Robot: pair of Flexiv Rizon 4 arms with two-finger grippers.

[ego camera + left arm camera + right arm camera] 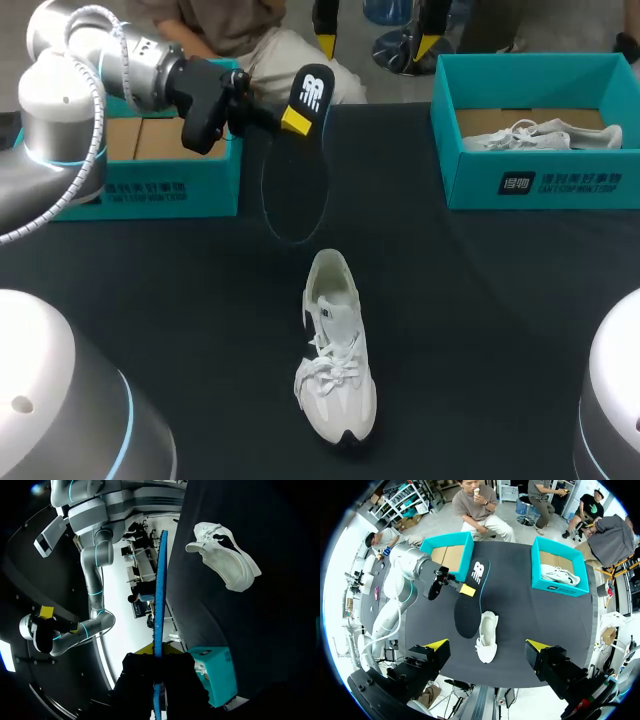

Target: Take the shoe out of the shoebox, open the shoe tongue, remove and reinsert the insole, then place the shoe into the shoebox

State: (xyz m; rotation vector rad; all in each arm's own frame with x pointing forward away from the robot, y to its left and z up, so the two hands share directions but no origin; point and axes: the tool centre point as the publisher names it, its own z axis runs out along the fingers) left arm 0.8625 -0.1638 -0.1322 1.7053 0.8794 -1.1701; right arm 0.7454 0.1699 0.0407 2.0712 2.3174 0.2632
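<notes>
**Insole held in the air, shoe standing on the bench**

Your left tool is clenched on the black insole, gripping it near the heel end, where a white logo shows. The insole hangs lengthwise from the tool, heel end up and toe end down toward the dark bench. From the head view you cannot quite tell whether the toe end touches the surface. In the left wrist view the insole runs edge-on, straight ahead from between the yellow tips.

The white shoe stands on its sole near the middle of the bench, toe toward you and heel away, its opening facing up. The insole's lower end is near the shoe's heel, to its left.

Your right tool is released, its fingers spread wide, high above the bench and holding nothing.

The teal left shoebox sits open at the far left, behind the left tool. The right shoebox sits open at the far right, with a second shoe, also white, lying in it.
</notes>
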